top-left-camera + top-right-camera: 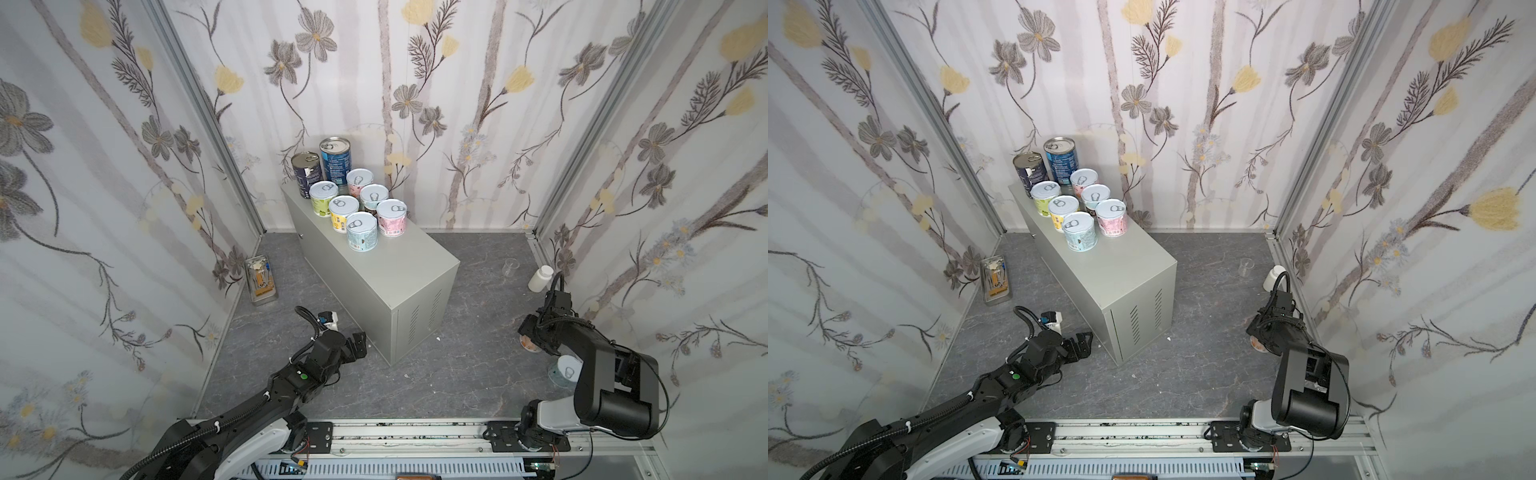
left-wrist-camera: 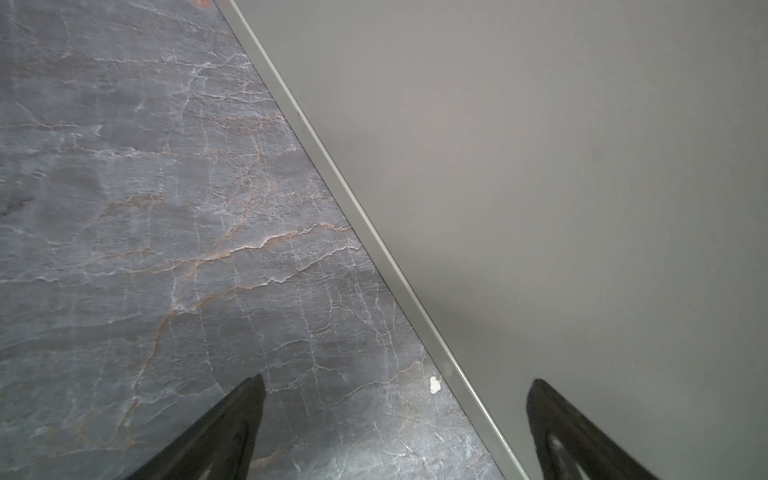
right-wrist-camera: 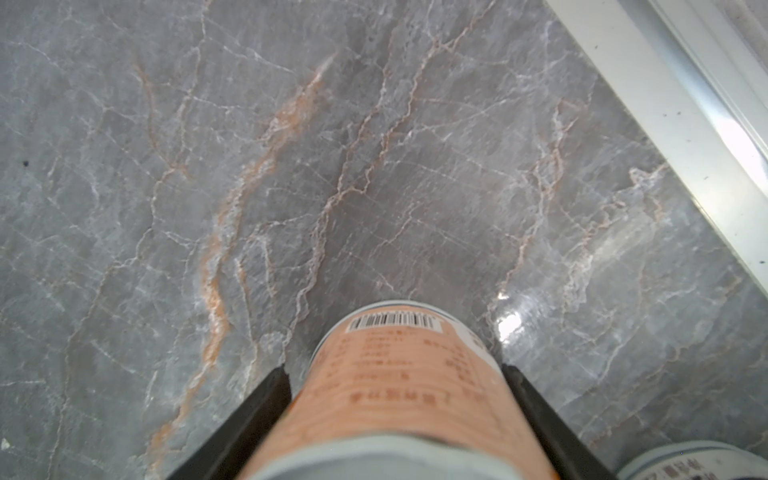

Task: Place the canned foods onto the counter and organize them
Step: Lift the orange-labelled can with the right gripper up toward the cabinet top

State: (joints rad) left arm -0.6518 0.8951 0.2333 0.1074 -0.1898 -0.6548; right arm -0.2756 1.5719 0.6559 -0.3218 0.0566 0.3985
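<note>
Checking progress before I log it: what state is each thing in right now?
Counter cans: eight, upright, lids sealed, grouped at far end of the counter.
Peach can: upright on floor.
Right tool: astride peach can, grip unclear.
Other floor can: upright, beside right arm.
Left tool: open, empty.
Glass cup: upright, empty.

Left arm (image 1: 266, 399) stretched low and forward, wrist slanted downward. Left gripper (image 1: 359, 341) wide open, fingers (image 2: 232, 428) far apart, nothing between them. Right arm (image 1: 598, 374) folded steep, elbow high, wrist bent down. Right gripper (image 1: 528, 340) points downward. In wrist view its two fingers (image 3: 257, 415) stand one each side of orange can (image 3: 399, 395), very near its sides. Firm contact not clear.
</note>
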